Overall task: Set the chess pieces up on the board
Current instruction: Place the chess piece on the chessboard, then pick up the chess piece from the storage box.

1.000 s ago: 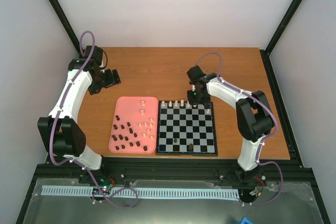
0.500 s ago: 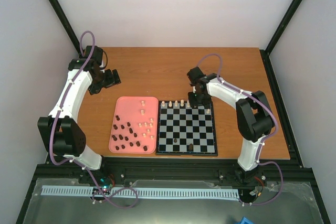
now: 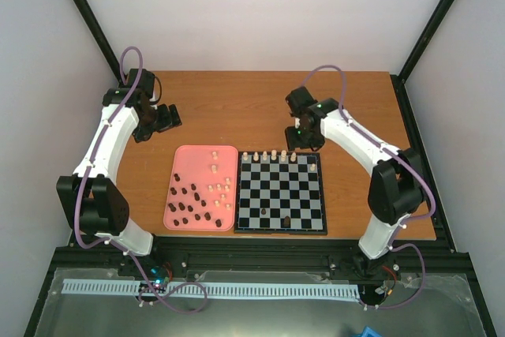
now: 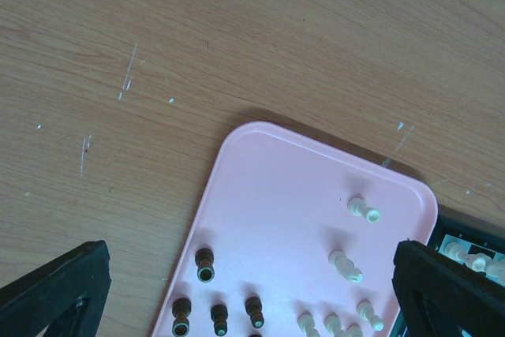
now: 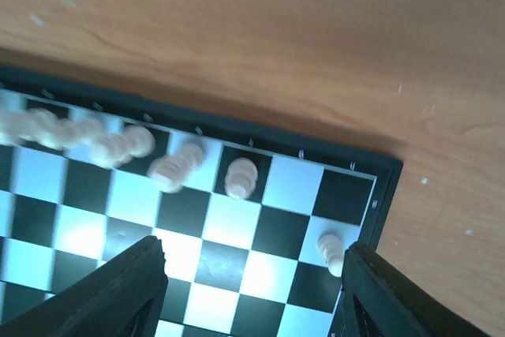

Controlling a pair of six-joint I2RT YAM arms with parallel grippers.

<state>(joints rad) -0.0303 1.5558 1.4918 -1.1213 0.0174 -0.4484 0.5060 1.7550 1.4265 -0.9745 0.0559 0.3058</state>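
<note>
Two dark chess pieces (image 3: 286,221) stand on the near row of the board (image 3: 292,192), at its 6 o'clock. More dark and cream ones sit on the pink tray (image 3: 192,160), just beside the board at 9. Cream pieces (image 3: 274,154) line the far row at 12, under the right pincer (image 5: 254,249), which is apart and empty. The left pincer (image 4: 251,250), wide apart, hangs over the counter (image 3: 237,100) at the tray's 11.
</note>
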